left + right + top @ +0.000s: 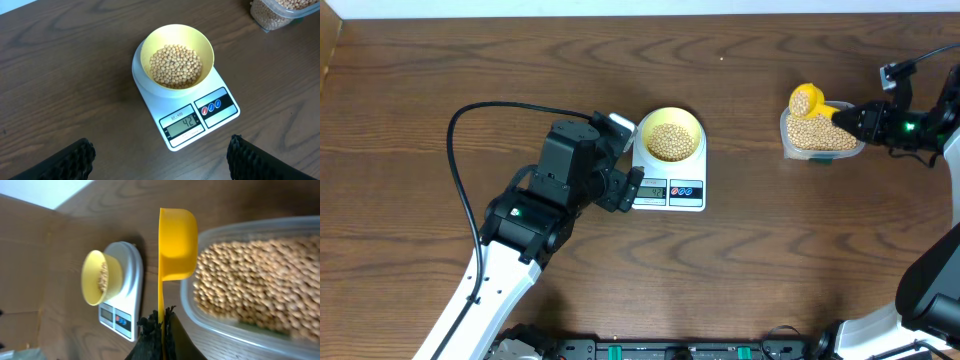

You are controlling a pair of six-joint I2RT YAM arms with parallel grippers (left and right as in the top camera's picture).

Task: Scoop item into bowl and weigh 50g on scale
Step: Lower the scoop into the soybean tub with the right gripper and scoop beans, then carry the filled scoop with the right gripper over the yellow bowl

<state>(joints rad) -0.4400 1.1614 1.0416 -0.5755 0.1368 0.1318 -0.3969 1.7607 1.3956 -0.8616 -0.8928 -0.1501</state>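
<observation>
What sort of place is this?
Probably a robot lab bench rather than a kitchen: plain wood-grain table, the left arm with its cable, and a scale bearing a bowl of beans.

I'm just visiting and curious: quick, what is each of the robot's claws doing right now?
Left gripper: open, holding nothing.
Right gripper: closed on the handle of the yellow scoop.

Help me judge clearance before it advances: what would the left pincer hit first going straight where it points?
Probably the scale, at its display edge, with the bowl just behind. Depth is unclear; angled downward, the left pincer might touch the table first.
</observation>
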